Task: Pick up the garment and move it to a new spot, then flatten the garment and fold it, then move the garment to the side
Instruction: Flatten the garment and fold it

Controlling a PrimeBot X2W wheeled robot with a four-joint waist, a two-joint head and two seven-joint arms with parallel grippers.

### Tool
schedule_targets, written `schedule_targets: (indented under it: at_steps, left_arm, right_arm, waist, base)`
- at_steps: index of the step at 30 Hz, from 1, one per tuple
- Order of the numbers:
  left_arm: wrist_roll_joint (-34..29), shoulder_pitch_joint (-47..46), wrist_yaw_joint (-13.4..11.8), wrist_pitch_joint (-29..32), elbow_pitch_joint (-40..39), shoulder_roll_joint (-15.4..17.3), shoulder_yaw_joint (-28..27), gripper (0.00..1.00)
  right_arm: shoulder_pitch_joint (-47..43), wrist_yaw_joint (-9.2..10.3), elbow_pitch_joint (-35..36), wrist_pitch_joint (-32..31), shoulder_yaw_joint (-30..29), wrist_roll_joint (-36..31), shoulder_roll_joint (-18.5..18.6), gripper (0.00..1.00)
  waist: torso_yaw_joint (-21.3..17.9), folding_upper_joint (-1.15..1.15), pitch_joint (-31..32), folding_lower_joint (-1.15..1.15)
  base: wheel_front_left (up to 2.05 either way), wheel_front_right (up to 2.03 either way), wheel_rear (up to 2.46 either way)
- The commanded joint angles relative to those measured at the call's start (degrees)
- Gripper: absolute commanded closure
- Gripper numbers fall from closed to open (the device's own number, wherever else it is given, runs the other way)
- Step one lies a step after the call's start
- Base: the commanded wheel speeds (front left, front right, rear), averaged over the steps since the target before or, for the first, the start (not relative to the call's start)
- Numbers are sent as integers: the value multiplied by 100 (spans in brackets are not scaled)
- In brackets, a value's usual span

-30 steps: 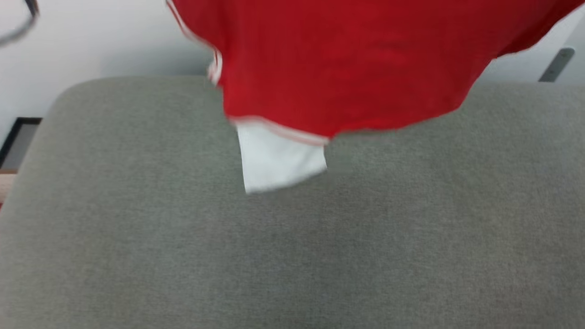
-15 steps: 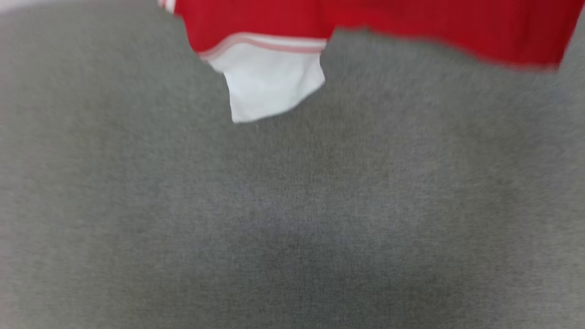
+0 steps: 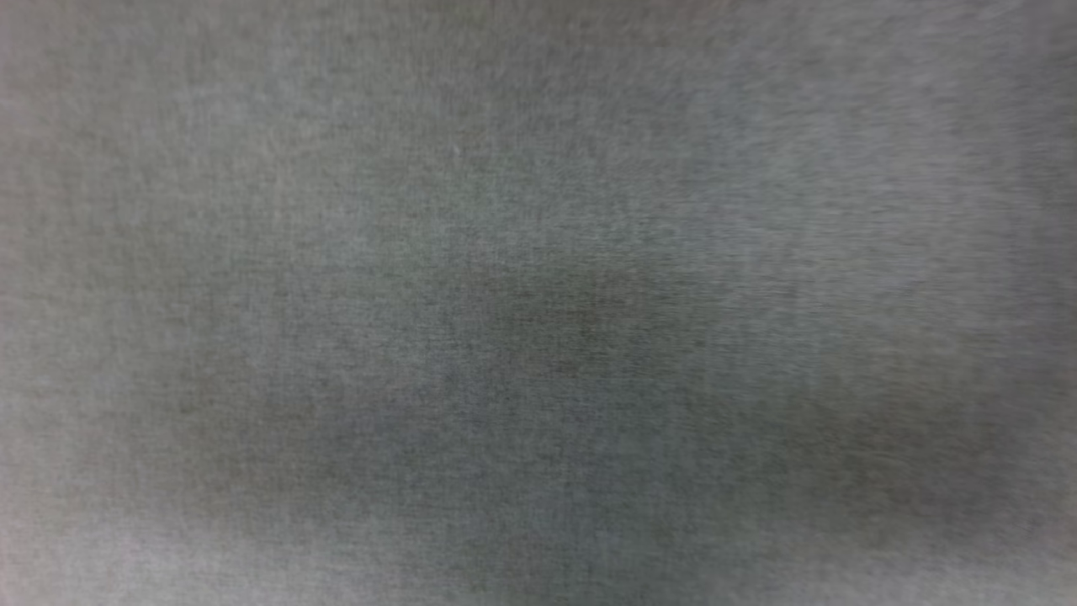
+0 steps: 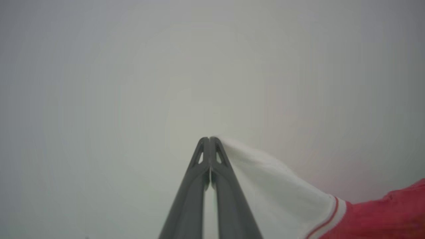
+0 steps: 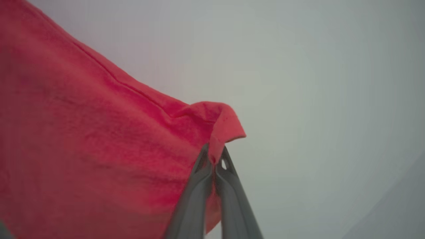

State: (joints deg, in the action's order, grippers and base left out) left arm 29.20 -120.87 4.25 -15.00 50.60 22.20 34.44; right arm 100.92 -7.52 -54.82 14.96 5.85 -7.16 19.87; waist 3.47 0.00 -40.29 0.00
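Red garment (image 5: 99,149) gripped: left jaws clench its sleeve (image 4: 275,186), right jaws its corner (image 5: 220,122)

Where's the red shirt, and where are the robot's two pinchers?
garment (image 5: 99,149): right wrist view, on its red body cloth.
left gripper (image 4: 210,140): left wrist view, between its closed fingertips, at the white sleeve's edge.
right gripper (image 5: 215,153): right wrist view, between its fingertips, pinching a red corner.

You can read no text, label, brand, number or sign here. The garment (image 5: 99,149) faces you with plain red cloth and a white sleeve edged by a red stripe, and the grey upholstery (image 3: 538,252) is blurred and unmarked.
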Motion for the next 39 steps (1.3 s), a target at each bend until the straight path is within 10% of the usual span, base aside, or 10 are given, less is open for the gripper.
schedule_targets:
  at_steps: [1,11,20,31,39]
  left_arm:
    - [-44,490,80,-10,-191,70,-52,100]
    - [598,2913,316,429,-580,246,727,100]
    - [1991,5267,286,1857,-2397,1538,1579,100]
    - [3110,8417,-1478,2564,-5544,3175,1774,100]
    - [3910,10074,-2608,2434,-6848,3676,1938,100]
  right_arm:
    - [-346,6,-105,24,-5,-104,-86,100]
    - [-1600,7,-899,26,818,480,-87,100]
    - [-3050,7,-864,-171,1881,1852,214,100]
    - [-5718,7,1648,-1423,3256,4367,1595,100]
    - [-7345,7,3340,-2211,3273,5289,2572,100]
  waist:
    - [344,0,-430,0]
    - [585,0,462,0]
    - [582,0,1642,0]
    - [527,0,2465,0]
    - [495,0,2684,0]
  base:
    - [0,0,0]
    - [0,0,0]
    - [0,0,0]
    - [0,0,0]
    - [0,0,0]
